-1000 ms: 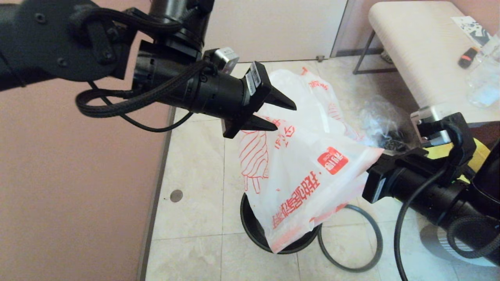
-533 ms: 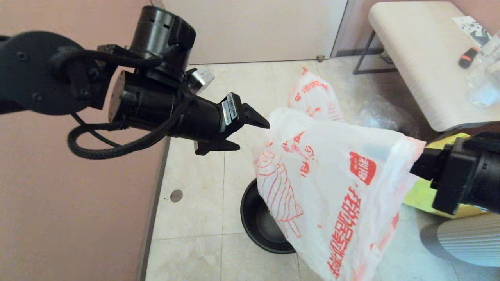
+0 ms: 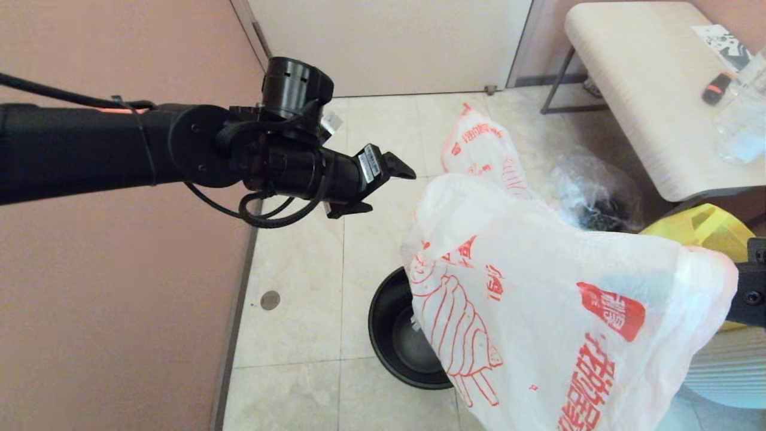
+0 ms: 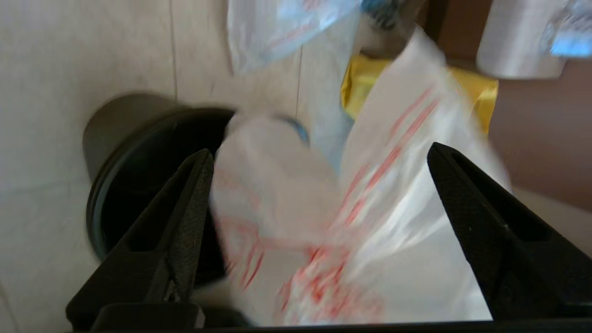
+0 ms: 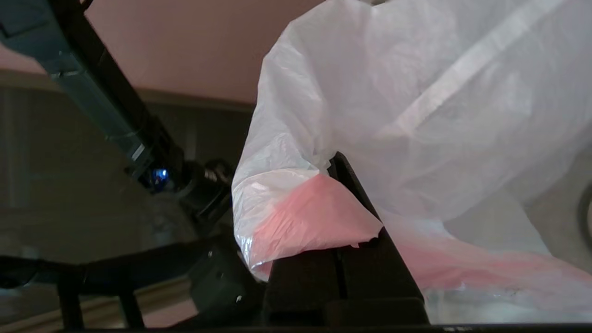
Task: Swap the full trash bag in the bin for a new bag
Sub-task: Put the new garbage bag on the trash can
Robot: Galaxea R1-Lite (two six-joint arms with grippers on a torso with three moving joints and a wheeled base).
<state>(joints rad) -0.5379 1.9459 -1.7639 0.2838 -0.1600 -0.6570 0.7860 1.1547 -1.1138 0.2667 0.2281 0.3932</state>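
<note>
Left gripper (image 3: 386, 190): held in mid-air over the tiled floor (image 3: 293, 311), beyond and to the left of the bin, jaws spread wide and holding nothing; in the left wrist view (image 4: 319, 231) the printed plastic shows between the two fingers without touching either.

Right gripper (image 5: 344, 231): almost out of the head view at the right edge, jaws pinched together on an orange-tinted corner of the new bag.

New bag (image 3: 556, 311): thin white plastic with orange-red cartoon print, billowed out and hanging from the right gripper, draped in front of the bin's right side.

Bin (image 3: 389, 335): small round black wastebasket standing upright on the floor, its mouth open to the camera, partly hidden behind the hanging bag.

Full trash bag (image 3: 482, 149): plump white bag of like print, set on the floor beyond the bin, near the far door (image 3: 389, 42).

Clear plastic bag (image 3: 589, 191): crumpled, with dark items inside, just beside the full trash bag.

Yellow tote (image 3: 700, 224): on the floor at right, behind the new bag's top edge.

Tabletop (image 3: 634, 84): pale bench at upper right, carrying a few small items.
</note>
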